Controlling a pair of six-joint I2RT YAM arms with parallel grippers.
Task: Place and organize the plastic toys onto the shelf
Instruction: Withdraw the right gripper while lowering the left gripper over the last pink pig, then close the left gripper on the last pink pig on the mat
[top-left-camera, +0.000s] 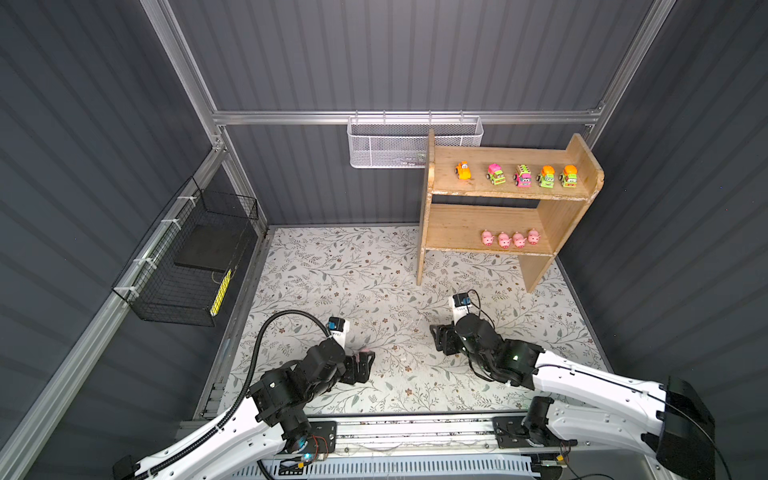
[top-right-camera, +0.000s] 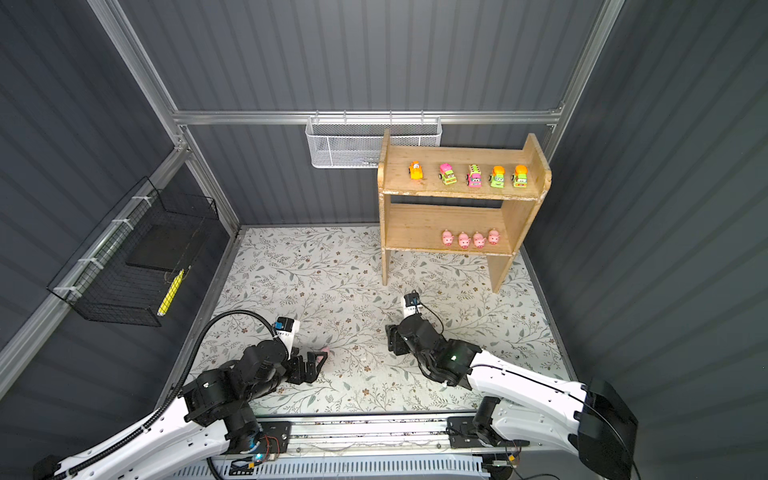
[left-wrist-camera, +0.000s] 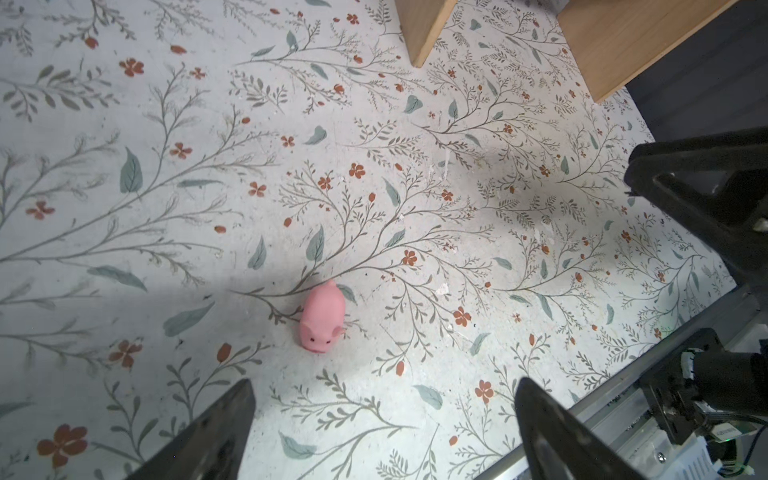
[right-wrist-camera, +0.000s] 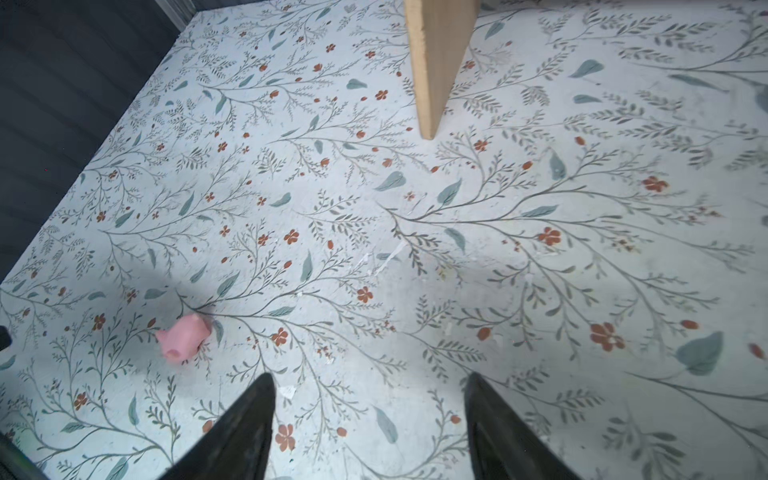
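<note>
the pink pig (left-wrist-camera: 322, 320) stood on the table (left-wrist-camera: 124, 104) just ahead of the left gripper (left-wrist-camera: 384, 386), whose jaws were wide apart and empty; the right gripper (right-wrist-camera: 370, 378) was apart too, holding nothing. the pig looked light, smooth, maybe soft: best taken across its round flanks.

You're working in a robot lab test cell: grey corrugated panels (top-left-camera: 395, 54) on aluminium framing (top-left-camera: 291, 117) enclose a floral-covered worktop (top-left-camera: 332, 282).
</note>
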